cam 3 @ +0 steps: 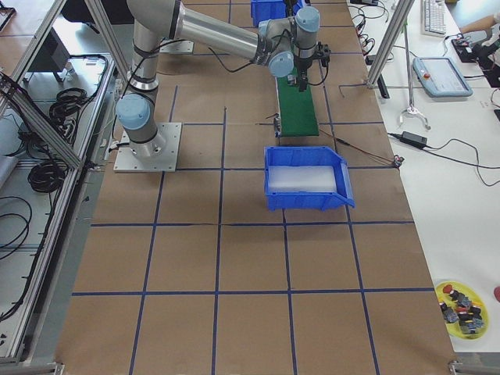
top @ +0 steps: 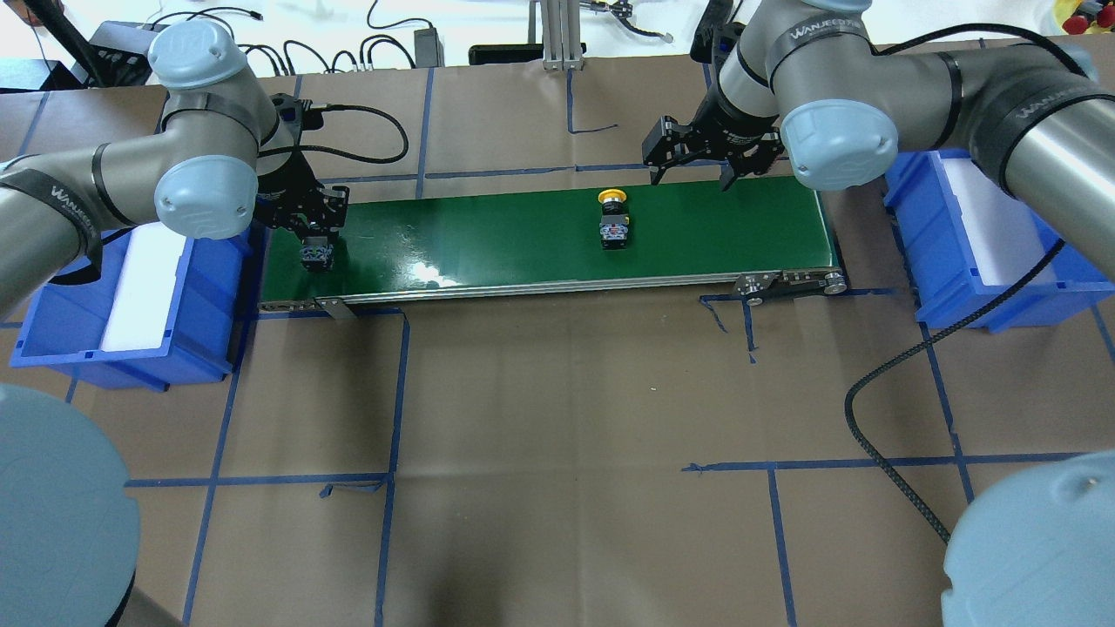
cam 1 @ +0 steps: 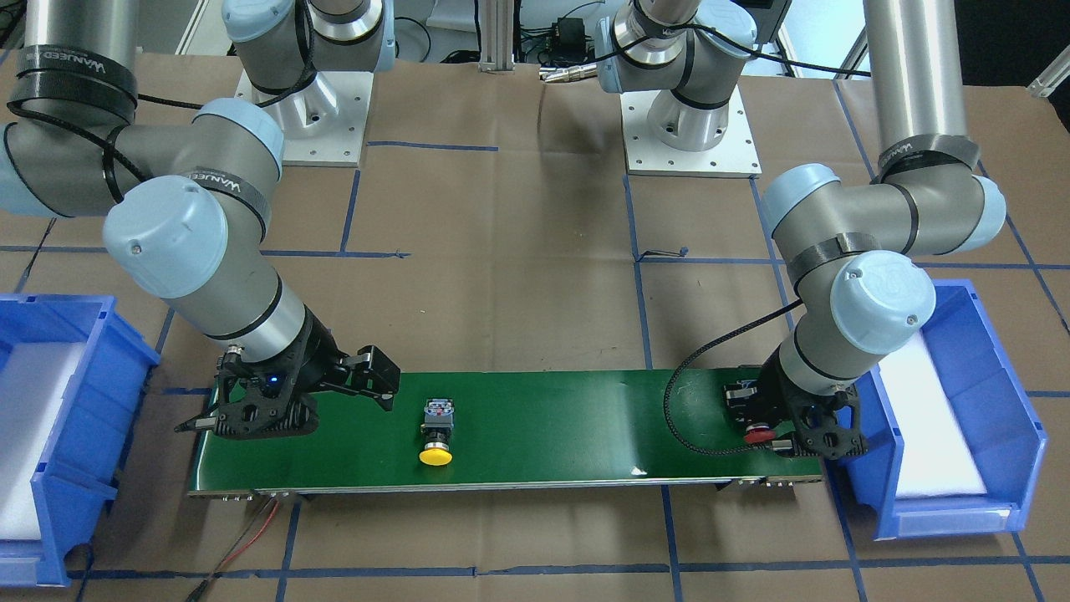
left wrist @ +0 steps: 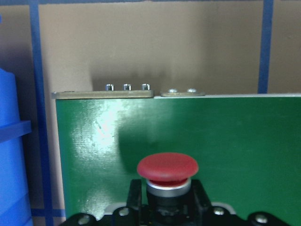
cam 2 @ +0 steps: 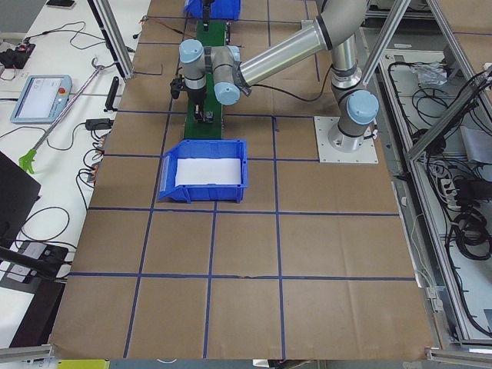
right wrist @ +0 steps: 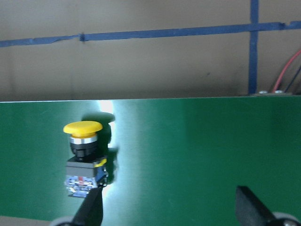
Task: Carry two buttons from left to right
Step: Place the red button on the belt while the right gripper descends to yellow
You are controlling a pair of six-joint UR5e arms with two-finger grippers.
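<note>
The red-capped button sits between my left gripper's jaws, low over the left end of the green belt. It also shows in the front view, under the left gripper. The yellow-capped button lies on its side on the belt right of the middle, cap pointing away from the robot. It shows too in the front view and the right wrist view. My right gripper is open and empty just right of the yellow button, over the belt's far edge.
A blue bin with white foam stands off the belt's left end, and another off its right end. Brown paper with blue tape lines covers the table. A black cable loops at the front right. Red wires leave the belt's right end.
</note>
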